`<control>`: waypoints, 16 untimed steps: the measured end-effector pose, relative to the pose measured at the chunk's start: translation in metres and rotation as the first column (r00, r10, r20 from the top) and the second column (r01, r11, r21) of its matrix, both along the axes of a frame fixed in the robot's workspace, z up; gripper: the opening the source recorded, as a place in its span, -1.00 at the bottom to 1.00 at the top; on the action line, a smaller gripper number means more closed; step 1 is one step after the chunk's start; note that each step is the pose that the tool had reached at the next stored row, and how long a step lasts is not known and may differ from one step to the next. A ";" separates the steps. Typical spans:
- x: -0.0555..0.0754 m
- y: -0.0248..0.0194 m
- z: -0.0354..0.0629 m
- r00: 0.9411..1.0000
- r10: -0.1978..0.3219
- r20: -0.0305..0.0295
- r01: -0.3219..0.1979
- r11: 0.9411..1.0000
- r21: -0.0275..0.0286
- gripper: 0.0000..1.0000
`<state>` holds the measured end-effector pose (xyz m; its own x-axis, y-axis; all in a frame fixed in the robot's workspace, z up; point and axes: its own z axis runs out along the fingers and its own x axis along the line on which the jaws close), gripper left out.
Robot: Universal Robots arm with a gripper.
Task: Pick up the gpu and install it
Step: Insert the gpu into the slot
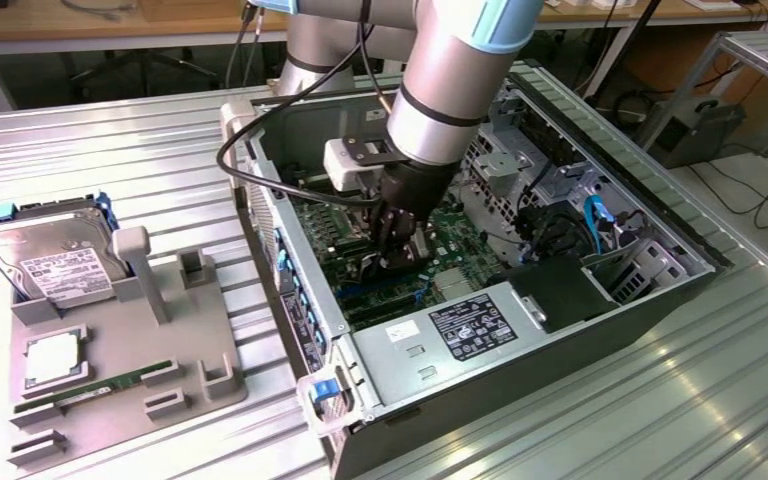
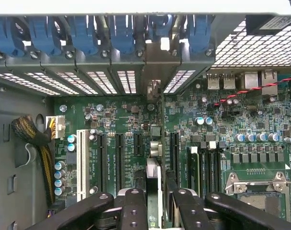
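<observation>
From where I stand, the grey parts tray (image 1: pixel 131 370) lies at the left on the ribbed metal table (image 1: pixel 651 400), with a green memory stick (image 1: pixel 91 387) in a front slot and a silver hard drive (image 1: pixel 51 258) propped at its back end. To the right of it, the open computer case (image 1: pixel 491 330) lies on its side. The arm (image 1: pixel 458 80) reaches steeply down into it from above, wrist nearly vertical, and the gripper (image 1: pixel 395 262) sits low over the green motherboard (image 1: pixel 471 255).

In the wrist view the gripper (image 2: pixel 155 199) is pinching the gpu (image 2: pixel 154 148) edge-on between its two black fingers (image 2: pixel 132 206). The card stands upright over the motherboard (image 2: pixel 260 124), in line with the black expansion slots (image 2: pixel 119 158); its silver bracket end meets the rear slot openings beneath the blue clips (image 2: pixel 126 36). I cannot tell whether it is fully seated.
</observation>
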<state>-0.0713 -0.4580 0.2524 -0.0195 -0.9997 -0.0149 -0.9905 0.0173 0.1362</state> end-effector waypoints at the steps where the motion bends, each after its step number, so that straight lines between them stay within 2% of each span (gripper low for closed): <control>1: 0.000 0.0000 0.0000 1.000 0.000 0.000 0.000 1.000 0.000 -0.47; 3: 0.000 0.0002 -0.0006 1.000 0.000 0.000 0.000 1.000 0.002 -0.45; 4: 0.000 0.0001 -0.0005 1.000 0.000 0.000 0.000 1.000 0.001 -0.33; 6: 0.000 0.0000 0.0008 1.000 0.000 0.000 0.000 1.000 0.000 -0.33; 7: 0.000 0.0000 0.0018 1.000 0.000 0.000 0.000 1.000 0.000 -0.20; 12: 0.000 0.0000 0.0167 1.000 0.000 0.001 0.000 1.000 0.000 -0.20; 13: 0.000 0.0013 0.0322 1.000 0.001 0.025 -0.001 1.000 -0.001 -0.20; 14: -0.007 0.0155 0.0293 0.999 0.003 0.040 -0.001 0.998 -0.059 -0.79; 15: -0.007 0.0197 0.0268 0.999 0.005 0.040 -0.003 0.998 -0.070 -0.79; 16: -0.007 0.0219 0.0250 0.999 0.007 0.052 -0.003 0.998 -0.070 -0.79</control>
<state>-0.0783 -0.4361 0.2773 -0.0154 -0.9984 0.0543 -0.9963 0.0199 0.0834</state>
